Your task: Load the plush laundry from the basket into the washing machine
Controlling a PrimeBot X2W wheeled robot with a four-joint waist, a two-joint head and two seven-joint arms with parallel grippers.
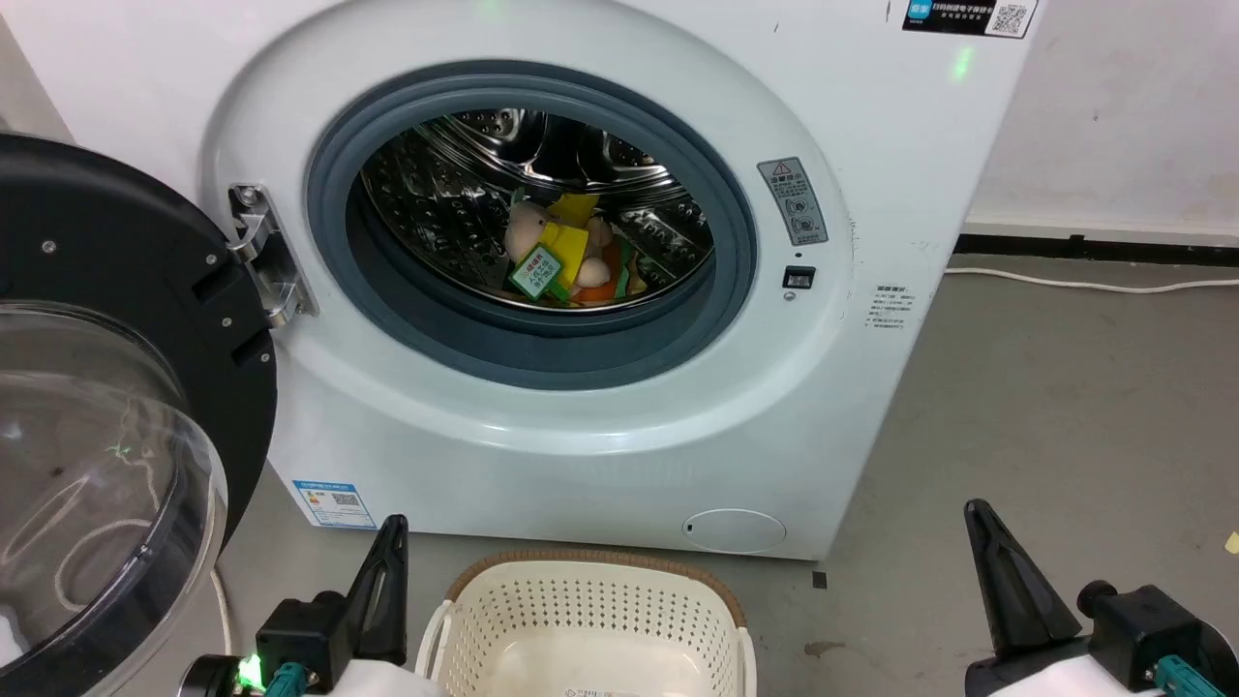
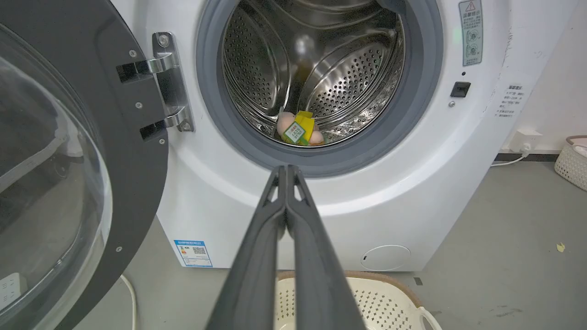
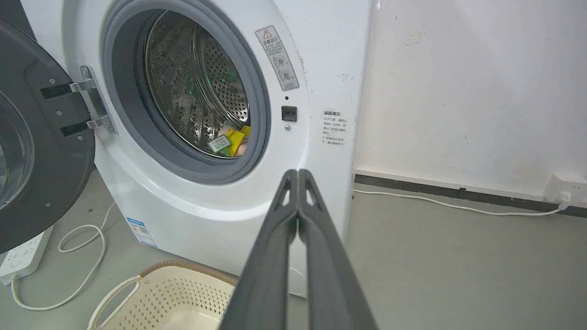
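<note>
Nearest, both tools sit low: left tool (image 2: 286, 172) & right tool (image 3: 298, 173), each w/ fingers pressed together, holding nothing. Between them the basket (image 1: 590, 561) looks empty, tho its floor is partly cut off. Beyond, the door (image 1: 116, 290) hangs wide open. The plush laundry (image 1: 561, 257) lies inside the washing machine (image 1: 581, 465), low in the drum (image 1: 455, 194) near the gasket (image 1: 542, 344). Risk: the toy or its hang tag gets pinched if the door shuts; an arm reaching over could clip the basket.

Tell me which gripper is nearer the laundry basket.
Left. The left gripper is close beside the laundry basket, at its left edge; the right gripper is well off to its right.
</note>
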